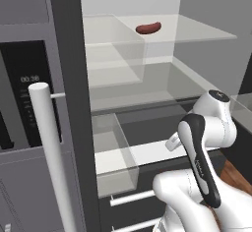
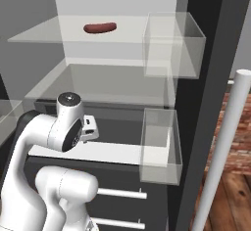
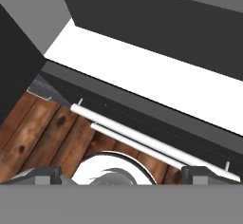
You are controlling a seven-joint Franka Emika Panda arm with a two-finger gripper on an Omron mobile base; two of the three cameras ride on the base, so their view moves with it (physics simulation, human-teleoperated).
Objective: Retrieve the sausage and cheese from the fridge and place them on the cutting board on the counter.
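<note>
Nearest, the fingers (image 3: 121, 174) are spread wide, grasping nothing, above the two drawer handles (image 3: 152, 144) of the fridge (image 1: 74, 128). Far back, the sausage (image 1: 148, 28) lies on the top shelf (image 2: 59, 36).

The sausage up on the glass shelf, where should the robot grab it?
Probably around its middle. The sausage lies flat on the upper glass shelf inside the open fridge, rounded ends pointing sideways. So the open gripper should come in from the front, slightly above, with its fingers closing across the narrow width.
</note>
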